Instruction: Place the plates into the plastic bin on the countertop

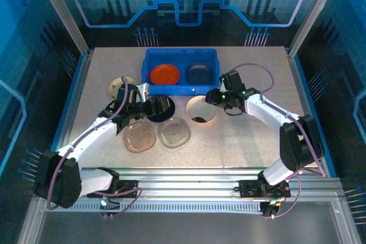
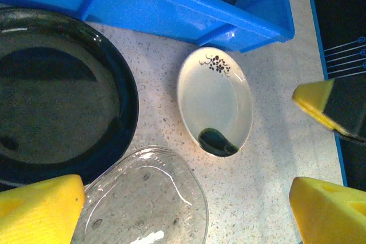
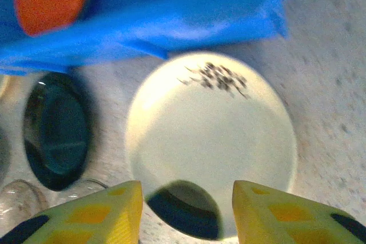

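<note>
The blue plastic bin (image 1: 150,61) stands at the back of the countertop (image 1: 246,135), holding an orange plate (image 1: 165,74) and a dark grey plate (image 1: 199,74). In front of it lie a black plate (image 1: 164,108) and a cream plate (image 1: 201,107) with small marks and a dark patch at its near rim. Two clear plates (image 1: 139,138) (image 1: 174,132) lie nearer. My left gripper (image 1: 153,108) hovers open over the black plate. My right gripper (image 1: 213,98) is open, hanging over the cream plate's (image 3: 211,135) back right edge.
Another cream plate (image 1: 119,86) sits at the left, partly behind my left arm. A metal frame (image 1: 189,175) edges the countertop's near side. The bin's (image 3: 148,21) front wall is close behind both grippers. Bare countertop lies at the right.
</note>
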